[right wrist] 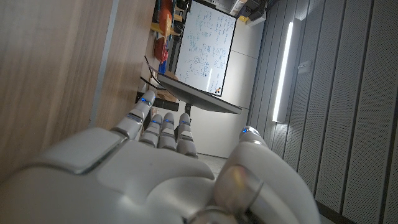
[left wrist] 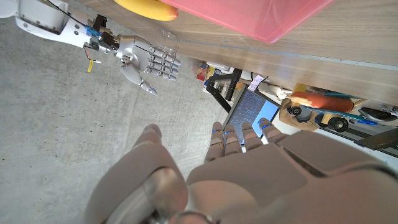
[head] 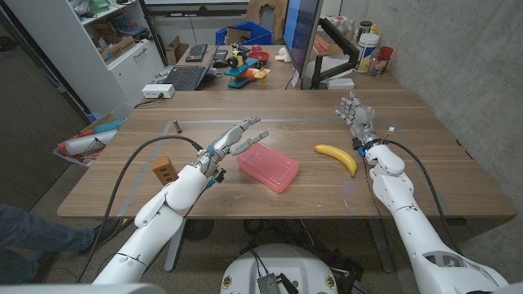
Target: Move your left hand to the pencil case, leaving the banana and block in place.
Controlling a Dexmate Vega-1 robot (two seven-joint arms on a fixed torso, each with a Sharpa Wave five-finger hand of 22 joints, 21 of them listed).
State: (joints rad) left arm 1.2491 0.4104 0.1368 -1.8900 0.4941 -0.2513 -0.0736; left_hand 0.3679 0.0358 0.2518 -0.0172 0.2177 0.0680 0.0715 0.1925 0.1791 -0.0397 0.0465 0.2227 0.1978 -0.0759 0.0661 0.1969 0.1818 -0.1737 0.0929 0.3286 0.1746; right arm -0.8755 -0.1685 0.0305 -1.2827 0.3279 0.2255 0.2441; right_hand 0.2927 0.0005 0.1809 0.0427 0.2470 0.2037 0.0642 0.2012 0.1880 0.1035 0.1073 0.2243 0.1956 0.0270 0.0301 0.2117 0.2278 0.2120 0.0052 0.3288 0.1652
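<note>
Now | left robot hand (head: 235,139) open, empty, beside pencil case (head: 268,167) | right robot hand (head: 356,116) open, empty

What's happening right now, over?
Left hand open, fingertips near pink pencil case. Right hand open, idle. Banana, block untouched. Nothing in the way.

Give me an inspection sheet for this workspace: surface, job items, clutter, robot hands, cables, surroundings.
Surface: wooden table, nothing spilled.
Job's things: pink pencil case at centre; banana to its right; wooden block near the left edge.
Clutter: small dark object at far left.
Robot hands: left robot hand open, fingers spread beside the case's left end; right robot hand open beyond the banana.
Cables: black cables along both forearms.
Surroundings: a second desk with a keyboard; shelving; concrete wall.
</note>
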